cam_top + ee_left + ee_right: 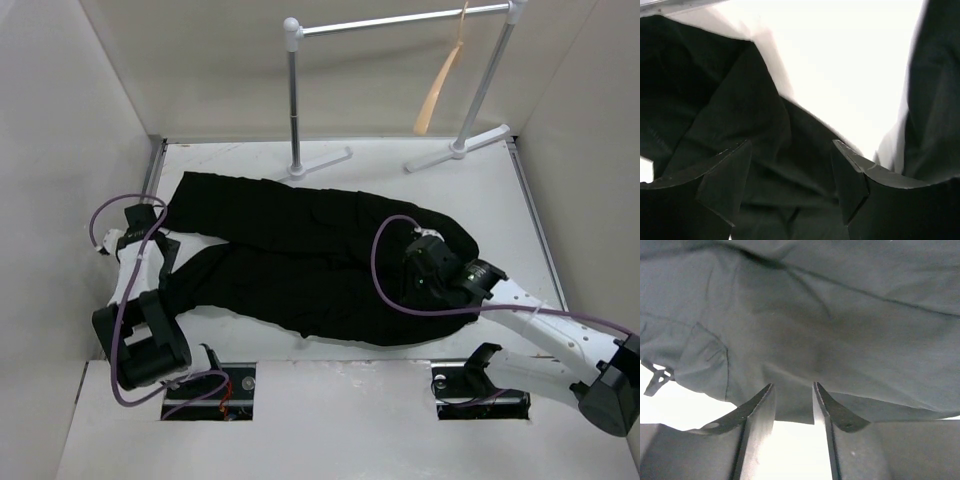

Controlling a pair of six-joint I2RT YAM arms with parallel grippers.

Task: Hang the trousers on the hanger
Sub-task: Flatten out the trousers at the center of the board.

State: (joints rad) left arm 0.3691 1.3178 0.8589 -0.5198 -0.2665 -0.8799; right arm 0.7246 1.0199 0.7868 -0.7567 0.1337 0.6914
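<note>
Black cloth trousers (300, 250) lie on the white table (520, 200); left arm (135, 290)'s jaws gape above them, right arm (520, 300)'s narrowly parted, empty.

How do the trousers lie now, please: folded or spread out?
Spread out: the trousers lie flat on the table, both legs stretched apart toward the left.

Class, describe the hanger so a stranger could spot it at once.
At the far edge of the white table stands a white-and-grey rail stand. From its bar, near the right post, hangs the hanger. It alone is thin tan wood, unlike the metal posts and the black trousers.
</note>
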